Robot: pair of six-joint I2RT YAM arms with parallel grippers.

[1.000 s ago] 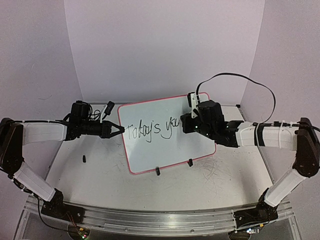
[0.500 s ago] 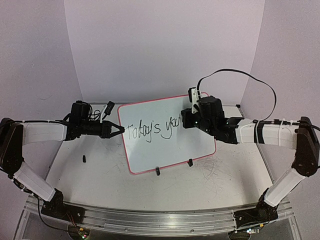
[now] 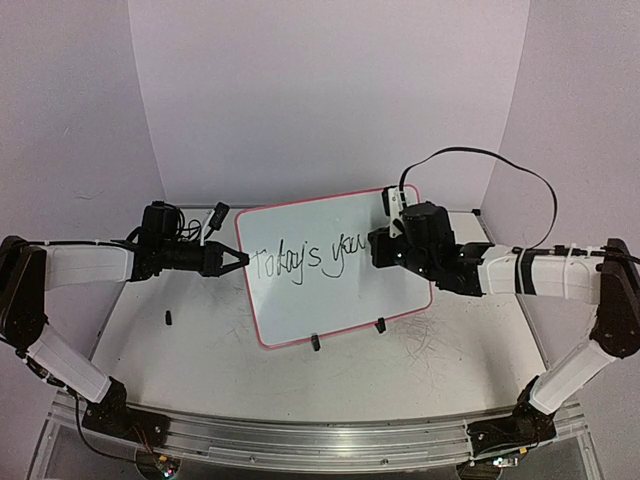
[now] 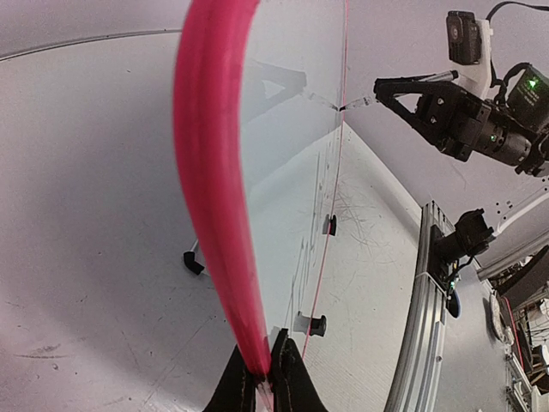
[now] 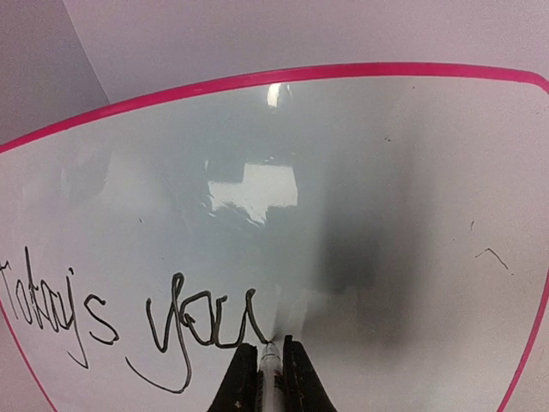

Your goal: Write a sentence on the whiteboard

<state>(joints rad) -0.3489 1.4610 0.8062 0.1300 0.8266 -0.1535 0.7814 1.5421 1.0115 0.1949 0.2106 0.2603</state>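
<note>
The whiteboard stands tilted on two black clip feet in the middle of the table, with a red-pink rim. My left gripper is shut on its left edge; the left wrist view shows the rim pinched between the fingers. My right gripper is shut on a white marker whose tip touches the board. The sentence reads "Today's you" in black script, and in the right wrist view the last stroke ends at the marker tip.
A small black object lies on the table left of the board. Faint grey scribble marks cover the tabletop near the board's right foot. The metal rail runs along the near edge.
</note>
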